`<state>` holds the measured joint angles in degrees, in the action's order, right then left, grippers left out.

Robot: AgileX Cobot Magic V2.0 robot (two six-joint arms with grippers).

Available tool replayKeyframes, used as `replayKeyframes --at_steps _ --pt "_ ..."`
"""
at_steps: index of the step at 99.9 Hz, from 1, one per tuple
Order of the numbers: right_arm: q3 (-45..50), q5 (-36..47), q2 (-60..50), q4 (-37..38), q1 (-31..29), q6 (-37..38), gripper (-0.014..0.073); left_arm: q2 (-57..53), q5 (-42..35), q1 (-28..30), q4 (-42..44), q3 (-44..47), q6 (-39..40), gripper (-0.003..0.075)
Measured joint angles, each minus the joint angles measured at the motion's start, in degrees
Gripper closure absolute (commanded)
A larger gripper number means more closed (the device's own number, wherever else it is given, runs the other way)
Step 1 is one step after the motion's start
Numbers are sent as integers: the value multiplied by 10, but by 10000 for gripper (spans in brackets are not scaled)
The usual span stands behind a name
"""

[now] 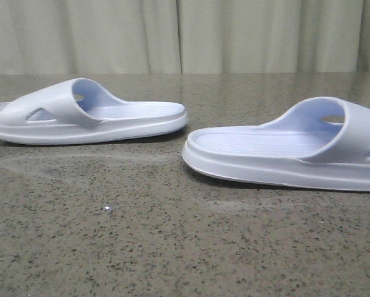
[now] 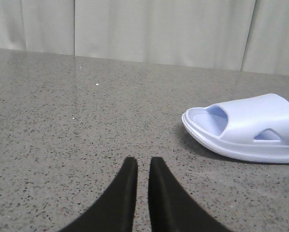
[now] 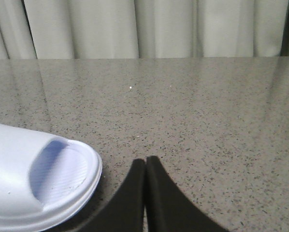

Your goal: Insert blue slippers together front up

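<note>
Two pale blue slippers lie sole-down on the speckled stone table, apart from each other. The left slipper (image 1: 86, 114) has its strap at the left and its long footbed pointing right. The right slipper (image 1: 290, 148) has its strap at the right and its ribbed footbed pointing left. No gripper shows in the front view. My left gripper (image 2: 143, 162) is empty, its fingers nearly together, low over bare table; a slipper (image 2: 246, 128) lies apart from it. My right gripper (image 3: 145, 160) is shut and empty, close beside a slipper's rounded end (image 3: 43, 188) without touching it.
The grey speckled table (image 1: 172, 235) runs back to a pale curtain (image 1: 185, 34) behind its far edge. A gap of bare table separates the two slippers.
</note>
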<state>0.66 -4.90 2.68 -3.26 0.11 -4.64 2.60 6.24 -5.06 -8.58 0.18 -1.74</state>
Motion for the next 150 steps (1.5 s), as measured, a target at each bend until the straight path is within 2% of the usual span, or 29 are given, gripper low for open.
replayKeyframes --at_steps 13,32,40,48,72,84,109,129,139,150 --pt "0 7 0 -53 0 0 683 0 -7 0 -73 0 0 705" --pt "0 31 0 -191 0 0 683 0 -45 0 -256 0 0 705" --pt "0 40 0 -266 0 0 682 0 -49 0 -289 0 0 705" --pt "0 42 0 -299 0 0 678 0 -50 0 -303 0 0 705" --pt "-9 35 2 -317 0 -2 671 14 -52 0 -307 -8 0 705" --pt "-35 20 35 -318 0 -25 671 55 -41 0 -277 -35 0 705" --pt "-137 -42 205 -318 -4 -46 672 218 66 0 -145 -173 0 705" --pt "-215 -145 369 -305 -26 -49 671 354 132 0 -119 -253 0 701" --pt "-249 -185 413 -296 -26 -65 634 397 144 0 -118 -275 -6 648" --pt "-275 -221 428 -294 -26 -82 531 428 147 0 -140 -285 -34 524"
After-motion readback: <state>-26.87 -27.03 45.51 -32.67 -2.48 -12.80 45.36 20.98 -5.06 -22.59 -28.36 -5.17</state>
